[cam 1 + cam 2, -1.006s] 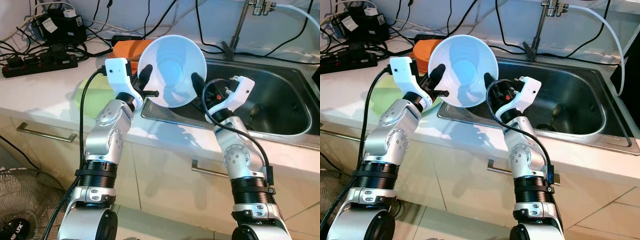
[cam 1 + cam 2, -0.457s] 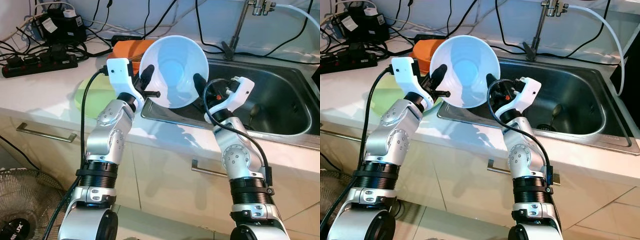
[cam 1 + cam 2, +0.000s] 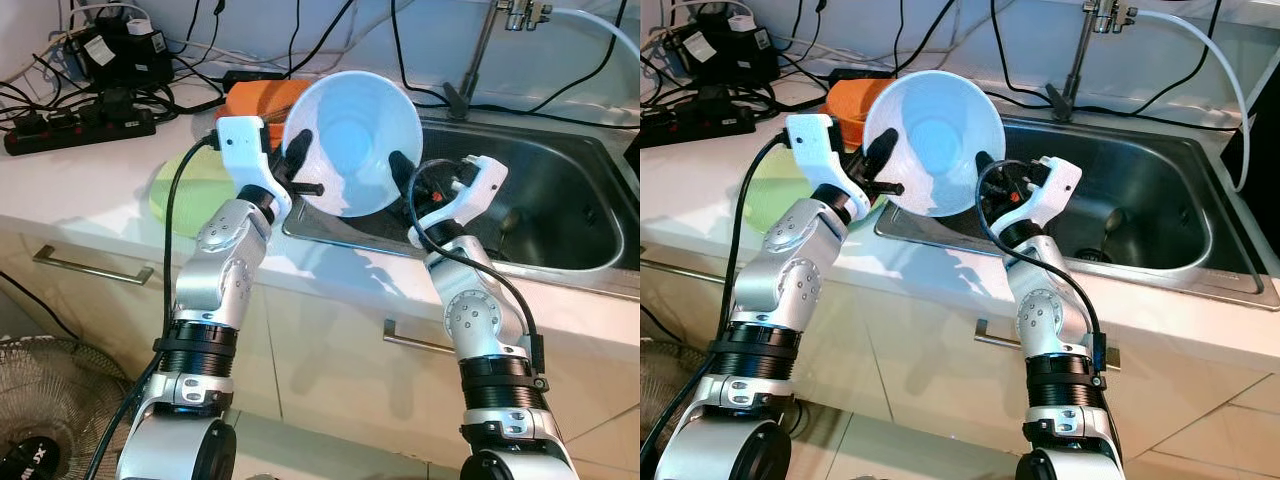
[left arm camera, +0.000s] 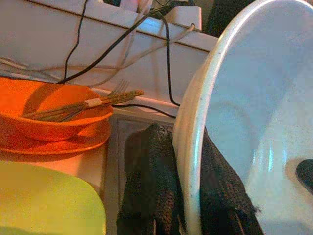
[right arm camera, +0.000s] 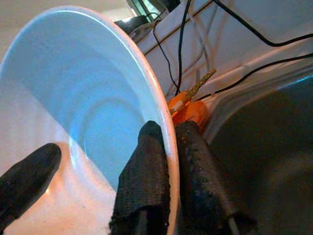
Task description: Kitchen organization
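A large white bowl hangs tilted over the left edge of the steel sink, its opening facing me. My left gripper is shut on the bowl's left rim, with one finger outside and one inside the rim. My right gripper is shut on the right rim, one finger inside and the other outside. In the right wrist view the bowl also shows the left gripper's inner finger at its far side.
An orange bowl holding a fork and sticks sits on the counter behind a green plate. Power strips and cables lie at the back left. A faucet stands behind the sink, a spoon lies in it. A fan stands on the floor.
Both grippers have carried the bowl slightly to the right, toward the sink, still gripping its two rims.
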Robot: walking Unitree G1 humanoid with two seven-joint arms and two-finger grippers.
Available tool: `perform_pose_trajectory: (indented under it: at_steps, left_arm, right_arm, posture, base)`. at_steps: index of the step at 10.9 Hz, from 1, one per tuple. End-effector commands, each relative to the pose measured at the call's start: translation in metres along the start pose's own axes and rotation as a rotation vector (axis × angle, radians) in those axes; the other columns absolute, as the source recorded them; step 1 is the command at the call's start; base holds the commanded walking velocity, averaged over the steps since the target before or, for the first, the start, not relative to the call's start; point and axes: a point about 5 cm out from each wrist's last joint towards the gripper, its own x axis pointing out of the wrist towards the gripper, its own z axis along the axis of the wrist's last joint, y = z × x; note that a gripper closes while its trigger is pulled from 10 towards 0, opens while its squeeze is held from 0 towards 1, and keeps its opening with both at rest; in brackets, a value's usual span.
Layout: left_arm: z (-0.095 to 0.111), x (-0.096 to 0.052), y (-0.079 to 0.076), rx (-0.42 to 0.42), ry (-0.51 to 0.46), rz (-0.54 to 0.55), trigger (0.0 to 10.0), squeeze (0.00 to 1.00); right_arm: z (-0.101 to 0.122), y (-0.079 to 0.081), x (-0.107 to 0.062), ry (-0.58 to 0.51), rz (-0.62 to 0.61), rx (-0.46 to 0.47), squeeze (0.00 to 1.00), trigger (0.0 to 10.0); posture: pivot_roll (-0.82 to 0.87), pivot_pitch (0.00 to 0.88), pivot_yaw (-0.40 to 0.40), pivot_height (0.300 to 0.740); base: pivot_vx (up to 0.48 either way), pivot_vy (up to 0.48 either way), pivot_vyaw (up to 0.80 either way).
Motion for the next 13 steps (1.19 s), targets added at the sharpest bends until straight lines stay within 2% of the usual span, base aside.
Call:
perform_pose_trajectory:
  at_steps: [1, 3, 4, 7, 9, 10, 11, 13]
  left_arm:
    - [0.007, 0.001, -0.001, 0.022, -0.027, -0.003, 10.0, 0.0]
    - [0.007, 0.001, 0.001, 0.025, -0.026, 0.004, 10.0, 0.0]
    - [0.007, 0.001, 0.0, 0.033, -0.025, 0.002, 10.0, 1.0]
    - [0.004, 0.002, -0.004, 0.03, -0.018, -0.02, 10.0, 1.0]
    - [0.002, 0.001, -0.005, 0.041, -0.009, -0.025, 10.0, 1.0]
    - [0.001, 0.001, -0.006, 0.046, -0.005, -0.026, 10.0, 0.18]
    - [0.0, 0.0, -0.006, 0.049, -0.002, -0.025, 10.0, 0.0]
    - [-0.001, 0.0, -0.006, 0.048, 0.001, -0.021, 10.0, 0.0]
  right_arm:
    - [0.001, 0.008, 0.0, 0.002, 0.052, 0.009, 0.0, 0.0]
    - [0.001, 0.008, 0.0, 0.001, 0.054, 0.011, 0.0, 0.0]
    - [0.001, 0.008, 0.0, 0.001, 0.055, 0.012, 0.0, 0.0]
    - [0.004, 0.007, 0.001, -0.014, 0.04, 0.022, 0.0, 0.0]
    - [0.008, 0.001, 0.003, -0.039, -0.007, 0.048, 0.0, 0.0]
    - [0.011, 0.0, 0.005, -0.047, -0.016, 0.046, 0.0, 0.0]
    - [0.016, -0.006, 0.008, -0.069, -0.052, 0.037, 0.0, 0.0]
    - [0.03, -0.02, 0.015, -0.113, -0.143, 0.018, 0.0, 0.0]
  posture:
    - [0.16, 0.029, 0.014, 0.74]
    - [0.16, 0.03, 0.014, 0.74]
    - [0.16, 0.03, 0.014, 0.74]
    - [0.16, 0.024, 0.015, 0.74]
    - [0.16, 0.021, 0.013, 0.74]
    - [0.16, 0.018, 0.011, 0.74]
    - [0.16, 0.018, 0.011, 0.74]
    - [0.16, 0.014, 0.007, 0.74]
  base:
    - [0.0, 0.0, 0.0]
    - [0.0, 0.0, 0.0]
    - [0.0, 0.0, 0.0]
    - [0.0, 0.0, 0.0]
    - [0.0, 0.0, 0.0]
    - [0.0, 0.0, 0.0]
    - [0.0, 0.0, 0.0]
    - [0.0, 0.0, 0.0]
